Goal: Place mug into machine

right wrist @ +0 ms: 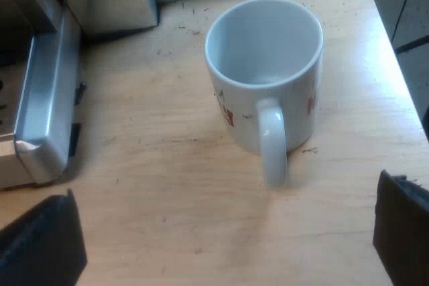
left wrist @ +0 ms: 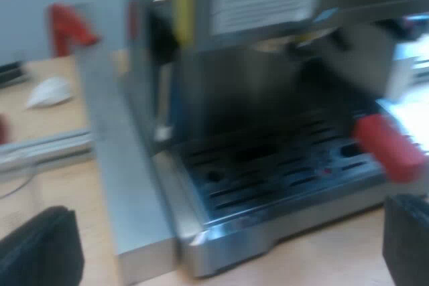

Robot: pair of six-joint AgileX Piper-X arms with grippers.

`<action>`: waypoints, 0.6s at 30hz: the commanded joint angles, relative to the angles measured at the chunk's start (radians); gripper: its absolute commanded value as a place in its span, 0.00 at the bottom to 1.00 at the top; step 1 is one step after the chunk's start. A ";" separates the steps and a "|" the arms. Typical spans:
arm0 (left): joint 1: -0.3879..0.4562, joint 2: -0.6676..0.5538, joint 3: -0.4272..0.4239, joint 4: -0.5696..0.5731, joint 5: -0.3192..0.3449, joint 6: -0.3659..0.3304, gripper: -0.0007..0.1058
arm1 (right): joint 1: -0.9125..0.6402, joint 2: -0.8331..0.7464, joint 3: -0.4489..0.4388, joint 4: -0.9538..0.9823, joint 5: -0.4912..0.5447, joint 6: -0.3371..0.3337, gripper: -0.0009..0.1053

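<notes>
A white mug (right wrist: 265,78) with red print stands upright and empty on the wooden table, its handle turned toward my right gripper (right wrist: 228,246). That gripper is open above the table, short of the mug, with a black finger (right wrist: 43,246) on each side and nothing between them. My left gripper (left wrist: 221,249) is open too, facing the front of the espresso machine (left wrist: 268,65). The slotted drip tray (left wrist: 281,172) lies bare under the spouts. The red end of the holder's handle (left wrist: 389,147) sticks out from the machine's front over the tray.
The machine's steel base corner (right wrist: 40,118) sits close beside the mug on the wooden table (right wrist: 167,192). A white object (left wrist: 48,92) and a red object (left wrist: 67,28) lie beyond the machine. The table edge (right wrist: 395,65) runs close past the mug.
</notes>
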 commanded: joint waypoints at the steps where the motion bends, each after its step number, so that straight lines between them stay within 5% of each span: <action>1: -0.070 -0.050 -0.020 -0.006 0.031 -0.011 0.89 | 0.002 0.037 -0.063 0.048 -0.006 -0.010 0.84; 8: -0.273 0.062 -0.031 -0.019 0.090 -0.011 0.89 | 0.002 0.149 -0.171 0.128 -0.009 -0.010 0.79; 12: -0.355 0.130 -0.029 -0.022 0.117 -0.004 0.89 | 0.002 0.201 -0.171 0.130 -0.009 -0.018 0.79; 18: -0.456 0.248 -0.028 -0.077 0.117 0.028 0.89 | 0.002 0.248 -0.118 0.055 -0.009 -0.119 0.79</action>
